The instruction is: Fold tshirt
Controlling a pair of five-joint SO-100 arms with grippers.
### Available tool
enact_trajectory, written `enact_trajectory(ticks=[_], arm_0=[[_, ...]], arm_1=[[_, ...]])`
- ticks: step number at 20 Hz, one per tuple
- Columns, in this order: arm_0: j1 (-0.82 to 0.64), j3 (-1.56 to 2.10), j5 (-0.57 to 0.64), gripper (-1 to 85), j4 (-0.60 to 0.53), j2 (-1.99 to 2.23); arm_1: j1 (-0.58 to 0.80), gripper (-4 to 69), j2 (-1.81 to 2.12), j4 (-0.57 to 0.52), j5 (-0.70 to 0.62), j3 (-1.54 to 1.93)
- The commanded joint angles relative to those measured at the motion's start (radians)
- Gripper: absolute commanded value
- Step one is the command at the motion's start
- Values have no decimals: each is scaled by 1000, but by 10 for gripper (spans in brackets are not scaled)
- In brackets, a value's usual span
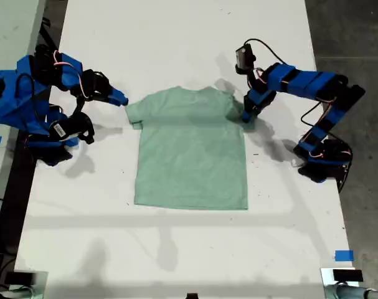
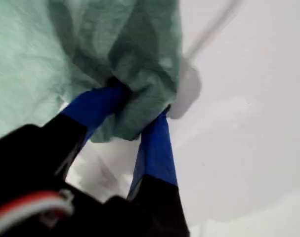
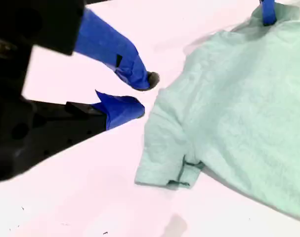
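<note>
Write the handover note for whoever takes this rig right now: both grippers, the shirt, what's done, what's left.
My first gripper: shut on the tshirt, pinching bunched cloth at the sleeve on the exterior view's right.
My second gripper: open, empty, just off the other sleeve, not touching it.
Tshirt: lies flat on the white table, body spread out, collar toward the far edge in the exterior view.
Done: one sleeve grasped. No fold made yet.
Left: second gripper probably takes its sleeve, then all folds.
</note>
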Motion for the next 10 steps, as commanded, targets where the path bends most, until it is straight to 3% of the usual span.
enact_trajectory(ticks=[1,5,10], arm_0=[[23,-5,-12,62,-32,2],[31,0,-20,63,-34,2],[43,11,-32,65,-41,2]], arm_1=[[6,-12,-15,41,0,-60],[-9,-14,-6,103,18,-107],[-146,-14,98,390,121,-391]])
